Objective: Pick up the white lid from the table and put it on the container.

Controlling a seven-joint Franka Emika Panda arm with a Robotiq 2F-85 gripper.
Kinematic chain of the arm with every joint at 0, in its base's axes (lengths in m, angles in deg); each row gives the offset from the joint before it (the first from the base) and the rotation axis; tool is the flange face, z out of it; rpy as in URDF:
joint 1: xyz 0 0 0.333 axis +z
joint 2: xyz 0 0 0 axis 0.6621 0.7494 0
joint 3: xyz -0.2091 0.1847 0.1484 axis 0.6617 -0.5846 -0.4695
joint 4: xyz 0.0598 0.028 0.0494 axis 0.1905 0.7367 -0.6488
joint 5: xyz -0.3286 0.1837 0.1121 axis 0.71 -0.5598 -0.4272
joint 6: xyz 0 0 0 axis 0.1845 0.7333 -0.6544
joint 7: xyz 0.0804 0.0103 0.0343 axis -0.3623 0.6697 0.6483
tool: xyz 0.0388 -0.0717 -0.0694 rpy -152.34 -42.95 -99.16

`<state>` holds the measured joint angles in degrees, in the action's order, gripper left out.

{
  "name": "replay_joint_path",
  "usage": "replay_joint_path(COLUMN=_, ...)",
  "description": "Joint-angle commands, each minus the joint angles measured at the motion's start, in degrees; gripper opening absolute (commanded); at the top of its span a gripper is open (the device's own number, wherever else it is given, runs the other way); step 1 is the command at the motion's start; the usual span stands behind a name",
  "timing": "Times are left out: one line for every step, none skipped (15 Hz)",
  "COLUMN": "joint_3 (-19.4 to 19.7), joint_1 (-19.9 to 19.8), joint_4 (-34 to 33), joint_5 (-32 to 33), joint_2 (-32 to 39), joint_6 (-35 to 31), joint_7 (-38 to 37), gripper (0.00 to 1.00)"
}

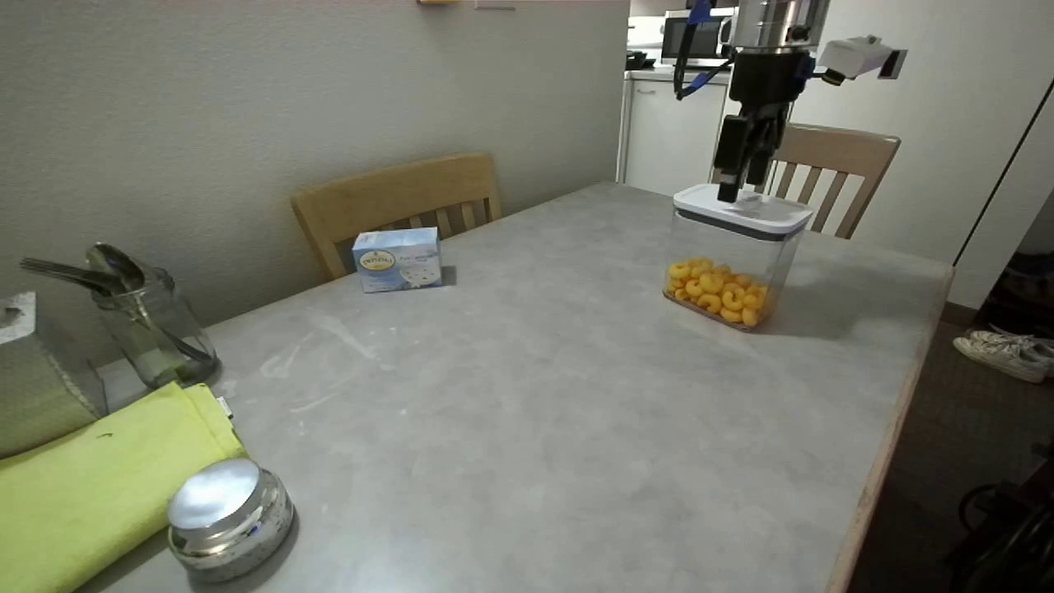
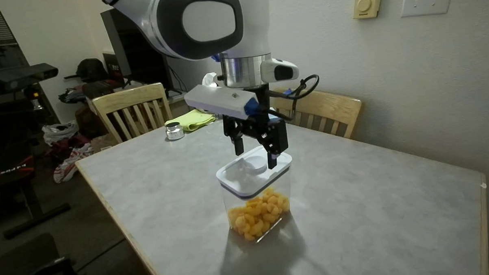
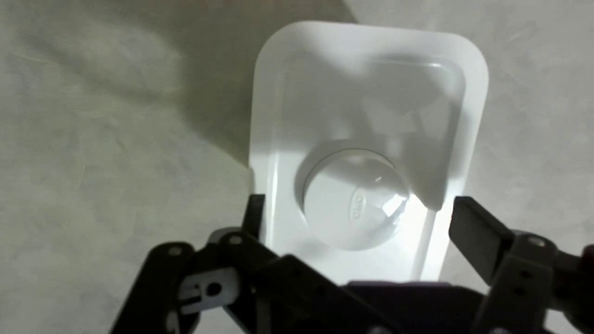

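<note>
Here, the white lid has rounded corners, one round raised knob and a dark band under its edge. It lies on top of the clear container, which contains yellow-orange curled pieces in its lower part. Over the lid, the gripper is spread apart. A glass jar contains cutlery.

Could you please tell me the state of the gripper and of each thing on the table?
Container: upright, covered, partly filled
White lid: on container, seal unclear
Gripper: jaws open, over lid
Metal jar: upright, closed
Glass jar: open, holding cutlery
Tea box: apparently closed
Yellow cloth: folded
Grey box: partly outside frame, unclear
</note>
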<state>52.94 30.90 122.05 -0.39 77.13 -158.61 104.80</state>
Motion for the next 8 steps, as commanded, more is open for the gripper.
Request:
replay_joint_path(joint_3=-0.2, joint_1=-0.1, joint_4=1.0, joint_5=-0.1, joint_2=-1.1, joint_6=-1.0, joint_7=0.0, gripper=0.73)
replay_joint_path(joint_3=-0.2, joint_1=-0.1, joint_4=1.0, joint_5=-0.2, joint_2=-1.1, joint_6=-0.9, joint_7=0.0, gripper=0.67)
replay_joint_path(joint_3=-0.2, joint_1=-0.1, joint_4=1.0, joint_5=-0.2, joint_2=-1.1, joint_6=-1.0, joint_7=-0.1, gripper=0.58)
replay_joint_path(joint_3=-0.2, joint_1=0.0, joint_4=1.0, joint_5=-0.2, joint_2=-1.1, joint_6=-0.9, joint_7=-0.2, gripper=0.52)
replay_joint_path(joint_3=-0.2, joint_1=0.0, joint_4=1.0, joint_5=-0.2, joint_2=-1.1, joint_6=-0.9, joint_7=-0.2, gripper=0.47)
replay_joint_path(joint_3=-0.2, joint_1=0.0, joint_4=1.0, joint_5=-0.1, joint_2=-1.1, joint_6=-0.9, joint_7=-0.2, gripper=0.38)
replay_joint_path(joint_3=-0.1, joint_1=0.0, joint_4=1.0, joint_5=0.0, joint_2=-1.1, joint_6=-0.9, joint_7=-0.3, gripper=0.34)
replay_joint_path(joint_3=0.0, joint_1=0.1, joint_4=0.9, joint_5=0.3, joint_2=-1.2, joint_6=-0.9, joint_7=-0.6, gripper=0.29)
